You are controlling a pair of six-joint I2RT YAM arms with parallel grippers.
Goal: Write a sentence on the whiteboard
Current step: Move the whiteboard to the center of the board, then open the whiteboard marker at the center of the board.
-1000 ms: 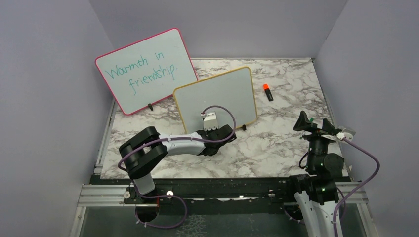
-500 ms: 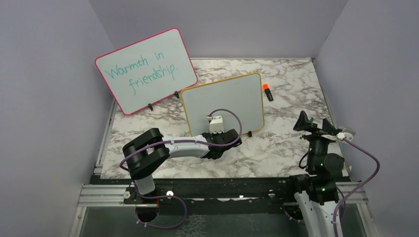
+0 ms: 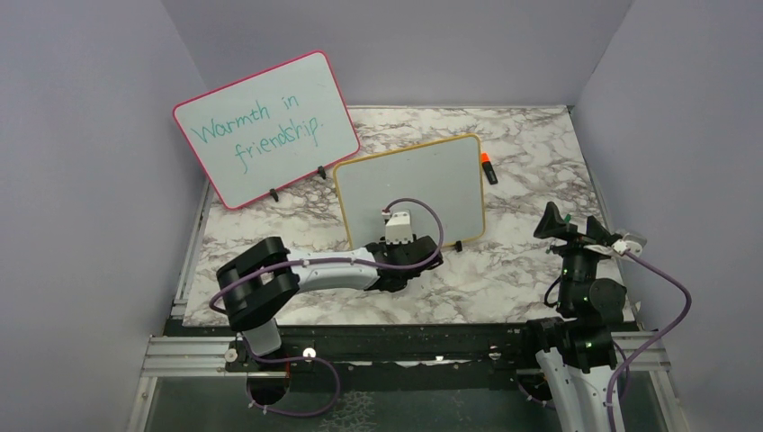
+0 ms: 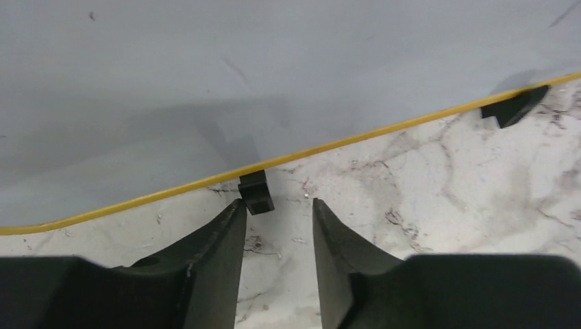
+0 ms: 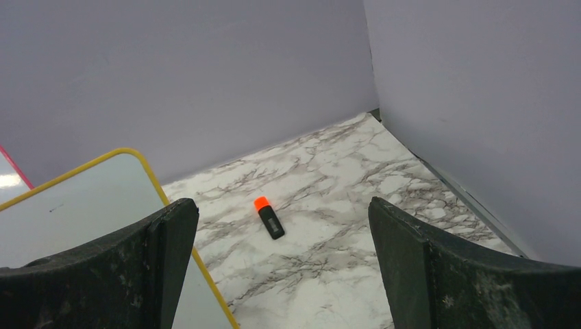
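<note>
Hovering low, my left gripper point(image 4: 278, 203) has parted its jaws slightly, gripping nothing, just short of a black foot point(image 4: 255, 192) of the yellow-framed rectangular whiteboard point(image 3: 409, 184). That board has shifted right and now stands mid-table, near the orange-capped black marker point(image 3: 487, 167). Beyond, my right gripper point(image 5: 279, 205) gapes wide above the white-grey marble tabletop point(image 3: 513, 261), between lilac walls point(image 3: 90, 180).

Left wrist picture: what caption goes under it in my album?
The left arm's jaws, slightly apart, close to a black foot of the blank yellow-framed whiteboard on the marble table.
</note>
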